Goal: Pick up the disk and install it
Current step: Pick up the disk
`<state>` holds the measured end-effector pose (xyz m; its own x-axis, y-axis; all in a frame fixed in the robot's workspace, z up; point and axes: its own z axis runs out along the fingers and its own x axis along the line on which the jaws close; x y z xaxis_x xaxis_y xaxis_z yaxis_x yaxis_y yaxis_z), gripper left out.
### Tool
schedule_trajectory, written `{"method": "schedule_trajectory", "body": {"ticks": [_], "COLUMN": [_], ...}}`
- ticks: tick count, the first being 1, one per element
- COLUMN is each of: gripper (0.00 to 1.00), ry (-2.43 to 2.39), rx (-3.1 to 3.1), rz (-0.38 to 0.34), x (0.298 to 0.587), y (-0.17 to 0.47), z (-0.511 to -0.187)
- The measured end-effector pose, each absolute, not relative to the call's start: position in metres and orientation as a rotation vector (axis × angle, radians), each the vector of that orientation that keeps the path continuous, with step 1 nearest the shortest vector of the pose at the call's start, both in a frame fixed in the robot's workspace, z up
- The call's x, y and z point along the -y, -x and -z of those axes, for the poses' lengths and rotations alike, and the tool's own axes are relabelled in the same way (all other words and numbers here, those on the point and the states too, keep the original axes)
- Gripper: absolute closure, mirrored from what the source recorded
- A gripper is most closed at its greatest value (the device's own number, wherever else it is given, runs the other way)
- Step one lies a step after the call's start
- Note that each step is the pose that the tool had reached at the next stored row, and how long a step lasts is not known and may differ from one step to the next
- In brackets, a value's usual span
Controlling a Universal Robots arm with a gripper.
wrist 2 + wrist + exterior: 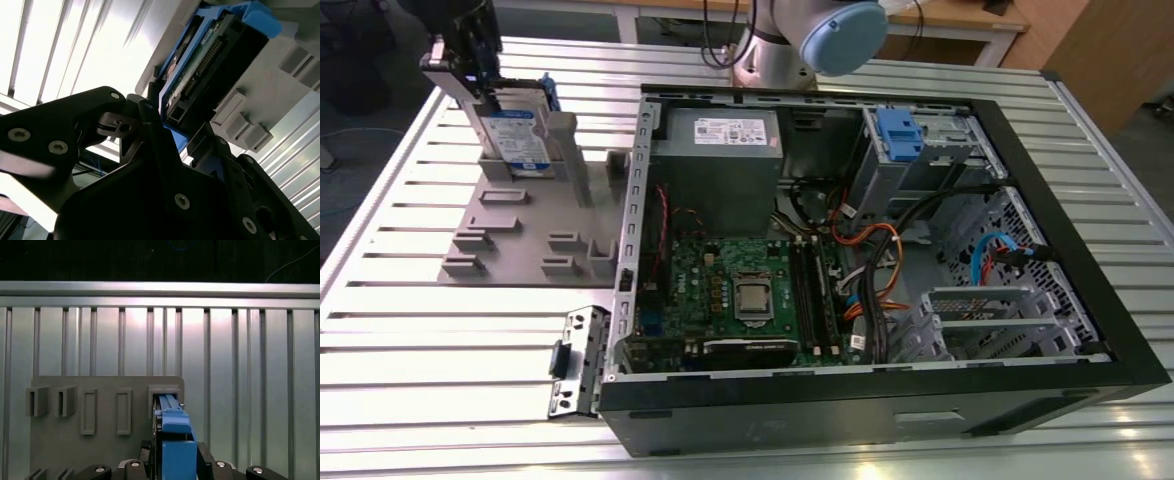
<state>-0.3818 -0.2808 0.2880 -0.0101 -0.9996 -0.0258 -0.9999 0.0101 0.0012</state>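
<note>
The disk (pixel 210 60) sits, not yet clamped, with its bright blue plastic frame between the black fingers (pixel 150 120) of the gripper (pixel 175 131). In the exterior view it stands upright on edge, its lower end set among the grey uprights of a moulded fixture plate (pixel 520 240). The plate is laid on a slatted aluminium table (pixel 400 340), to the exterior view's left of an open computer case (pixel 1067 300), in which a green motherboard (pixel 734 290) is exposed.
</note>
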Motion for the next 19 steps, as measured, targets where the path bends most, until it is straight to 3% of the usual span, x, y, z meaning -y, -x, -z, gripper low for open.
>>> {"method": "schedule_trajectory", "body": {"ticks": [15,19], "gripper": [0.53,0.64], "ry": [2.198,2.198], "rx": [-2.22,-2.22], "rz": [-0.03,-0.03], "x": [0.2804,0.2804], "y": [0.3818,0.3818], "z": [-0.2796,-0.2796]}}
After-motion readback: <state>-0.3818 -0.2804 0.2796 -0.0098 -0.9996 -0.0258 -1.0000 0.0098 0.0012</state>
